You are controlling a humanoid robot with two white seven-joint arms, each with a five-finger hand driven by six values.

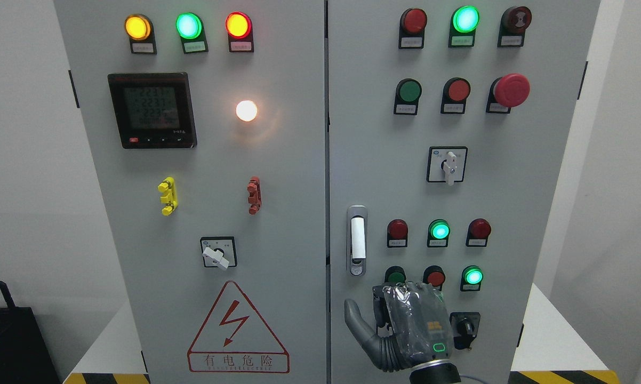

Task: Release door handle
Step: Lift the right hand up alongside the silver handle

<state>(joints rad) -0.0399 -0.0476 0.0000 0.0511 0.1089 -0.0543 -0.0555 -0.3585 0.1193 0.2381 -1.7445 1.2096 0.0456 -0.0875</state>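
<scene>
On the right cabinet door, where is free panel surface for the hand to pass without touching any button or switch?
Bare panel lies left of the selector switch, above the door handle, and along the door's right edge. It is crowded around the right hand, below the handle: pushbuttons and a key switch sit close.

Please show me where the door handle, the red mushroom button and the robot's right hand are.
door handle (pixel 357 238), head view, on its white lever.
red mushroom button (pixel 511 89), head view, on its cap.
right hand (pixel 414 322), head view, on its back.
</scene>
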